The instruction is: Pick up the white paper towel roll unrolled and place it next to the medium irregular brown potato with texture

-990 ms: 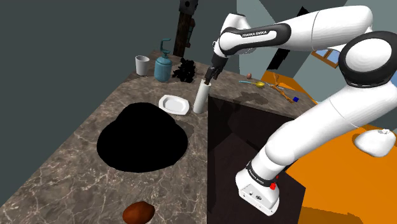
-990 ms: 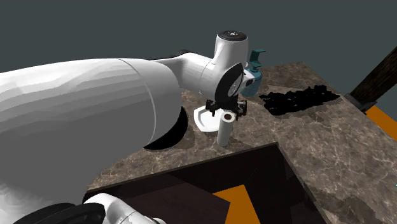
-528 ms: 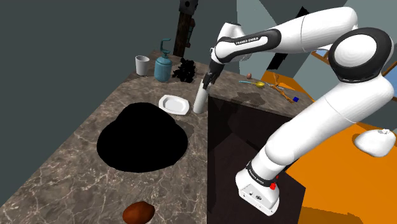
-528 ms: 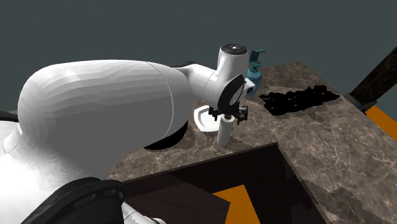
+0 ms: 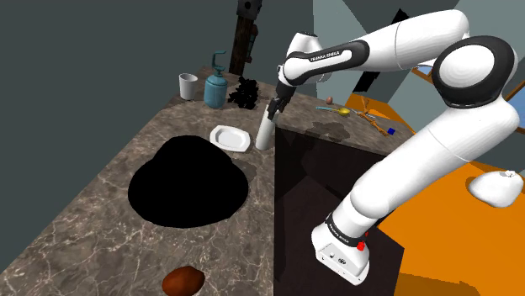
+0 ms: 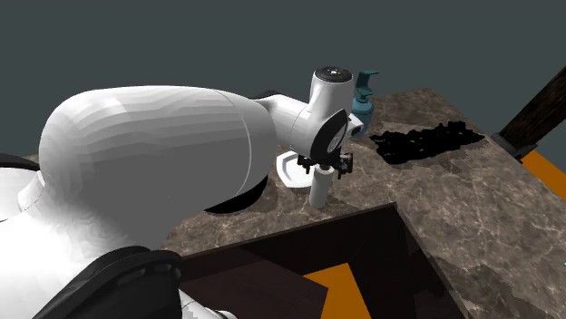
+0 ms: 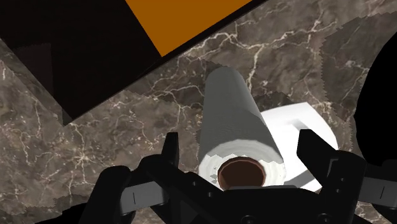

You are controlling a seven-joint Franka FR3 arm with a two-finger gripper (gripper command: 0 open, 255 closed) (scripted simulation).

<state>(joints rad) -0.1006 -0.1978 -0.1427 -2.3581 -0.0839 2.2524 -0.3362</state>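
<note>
Jaws released: in the wrist view the two black fingers stand apart on either side of the top of the paper towel roll. A gap shows on each side and neither finger touches it. In the shoulder view the gripper points down over the roll's top, upper centre of frame.

- White arm: arches across the upper right of the shoulder view.
- Brown marbled countertop: takes the left half of that view, with a black oval area at mid-counter.
- Roll: upright at the counter's right edge, white with a brown core.
- White dish: just beside the roll, on its left.
- Teal dispenser bottle: upper centre-left.
- Brown potato: bottom edge of frame, well apart from the roll.
- White cup: just left of the bottle.
</note>
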